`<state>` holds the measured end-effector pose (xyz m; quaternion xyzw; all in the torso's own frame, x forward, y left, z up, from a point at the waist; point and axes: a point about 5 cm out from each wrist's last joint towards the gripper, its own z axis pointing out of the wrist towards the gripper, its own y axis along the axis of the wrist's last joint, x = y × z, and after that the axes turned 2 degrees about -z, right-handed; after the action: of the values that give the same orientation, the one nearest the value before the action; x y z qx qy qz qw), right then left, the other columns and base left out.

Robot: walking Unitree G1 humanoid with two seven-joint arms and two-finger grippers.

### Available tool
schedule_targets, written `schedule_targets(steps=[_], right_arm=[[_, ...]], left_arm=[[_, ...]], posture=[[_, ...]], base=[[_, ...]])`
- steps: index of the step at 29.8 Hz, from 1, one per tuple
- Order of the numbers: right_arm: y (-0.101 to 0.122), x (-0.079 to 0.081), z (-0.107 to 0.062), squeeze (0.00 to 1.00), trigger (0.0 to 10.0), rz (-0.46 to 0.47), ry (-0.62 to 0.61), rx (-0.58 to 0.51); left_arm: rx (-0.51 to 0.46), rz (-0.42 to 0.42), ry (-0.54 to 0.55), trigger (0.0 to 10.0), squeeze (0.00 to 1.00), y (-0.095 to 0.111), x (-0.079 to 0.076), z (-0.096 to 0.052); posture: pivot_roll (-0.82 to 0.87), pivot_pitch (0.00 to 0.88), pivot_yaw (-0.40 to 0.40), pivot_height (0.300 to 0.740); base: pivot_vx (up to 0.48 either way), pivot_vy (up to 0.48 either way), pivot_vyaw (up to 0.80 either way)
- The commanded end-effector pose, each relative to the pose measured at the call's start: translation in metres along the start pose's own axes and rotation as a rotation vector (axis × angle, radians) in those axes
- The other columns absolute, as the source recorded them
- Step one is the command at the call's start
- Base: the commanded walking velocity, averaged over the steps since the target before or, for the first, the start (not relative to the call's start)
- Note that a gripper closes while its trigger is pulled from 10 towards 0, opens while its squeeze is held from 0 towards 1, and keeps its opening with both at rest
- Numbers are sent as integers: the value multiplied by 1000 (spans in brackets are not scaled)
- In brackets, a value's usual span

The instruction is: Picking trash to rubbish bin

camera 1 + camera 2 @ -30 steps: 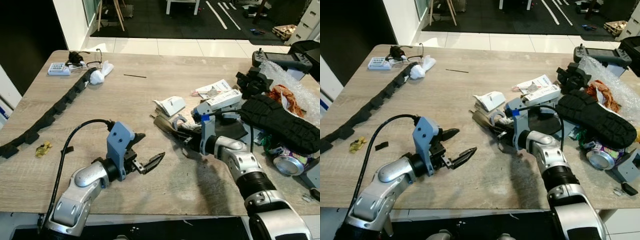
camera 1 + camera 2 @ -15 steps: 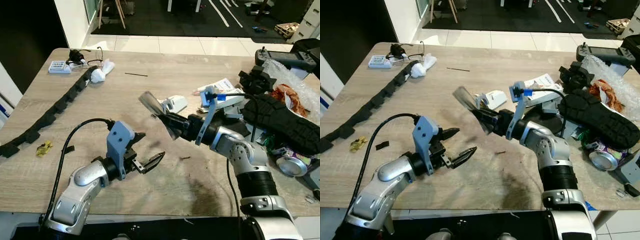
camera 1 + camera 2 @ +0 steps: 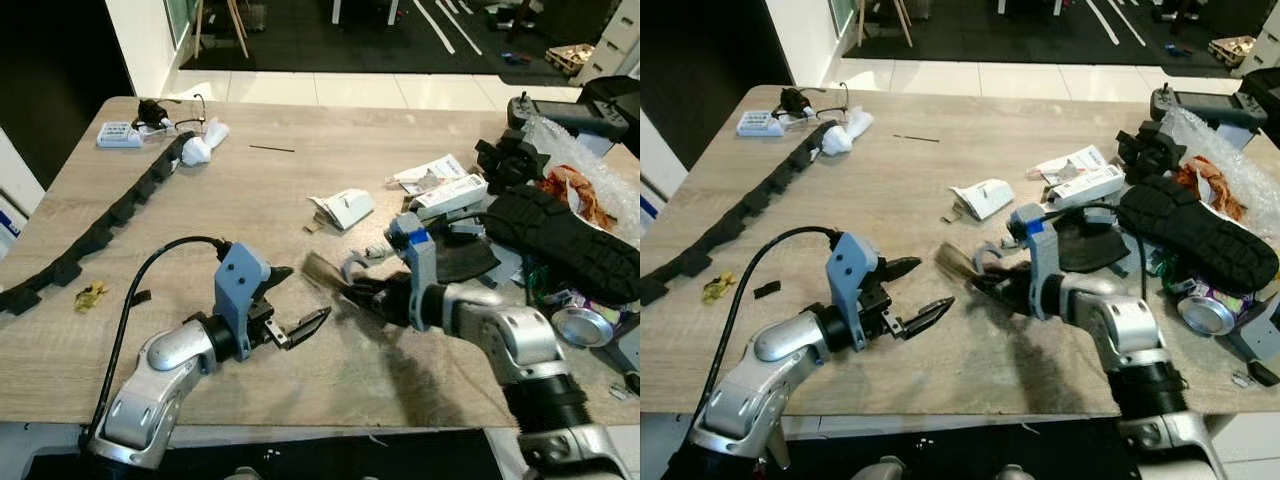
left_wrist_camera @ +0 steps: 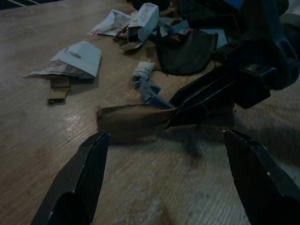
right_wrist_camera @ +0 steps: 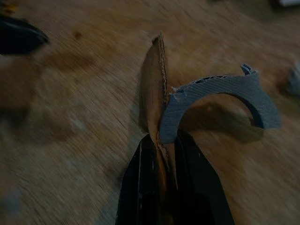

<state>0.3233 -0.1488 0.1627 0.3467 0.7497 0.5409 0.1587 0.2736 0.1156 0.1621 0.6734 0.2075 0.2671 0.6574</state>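
Observation:
My right gripper (image 3: 352, 292) is shut on a brown cardboard scrap (image 3: 320, 271), held low over the wooden table (image 3: 300, 180) near its front middle. In the right wrist view the scrap (image 5: 153, 93) stands edge-on between the shut fingers (image 5: 140, 187), with a grey curved cardboard piece (image 5: 213, 98) beside it. My left gripper (image 3: 306, 292) is open just left of the scrap, nothing between its fingers. The left wrist view shows the scrap (image 4: 131, 123) lying ahead between its spread fingers (image 4: 77, 187).
A folded white paper (image 3: 345, 207) lies behind the scrap. To the right are white boxes (image 3: 450, 190), a black shoe (image 3: 565, 235), a crushed can (image 3: 578, 327) and bubble wrap. A black segmented strip (image 3: 110, 215) and a yellow scrap (image 3: 90, 296) lie at the left.
My right gripper took the cardboard scrap from the pile, raised it, then lowered it close to the table near the left gripper. The left arm has stayed still.

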Motion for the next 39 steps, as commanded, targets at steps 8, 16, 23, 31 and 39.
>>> schedule_targets(steps=[8,16,23,31,39], right_arm=[[0,-4,-2,1000,10000,-97,-91,58],[0,9,-2,0,10000,-86,-42,97],[-8,22,-5,0,10000,-53,6,154],[-28,27,-7,0,10000,-68,-2,276],[-31,1,-15,0,10000,-163,-183,355]], left_arm=[[30,-1,-21,10000,0,-5,-3,-2],[38,2,-25,10000,0,-6,-3,-3],[47,4,-32,10000,0,-6,-3,-5],[52,-2,-41,10000,0,-6,-4,-4],[45,4,-30,10000,0,-5,-3,-3]], posture=[[44,145,7,740],[52,145,5,740],[48,155,5,740],[48,163,3,740],[53,160,7,740]], base=[[0,0,0],[0,0,0],[0,0,0],[0,0,0],[0,0,0]])
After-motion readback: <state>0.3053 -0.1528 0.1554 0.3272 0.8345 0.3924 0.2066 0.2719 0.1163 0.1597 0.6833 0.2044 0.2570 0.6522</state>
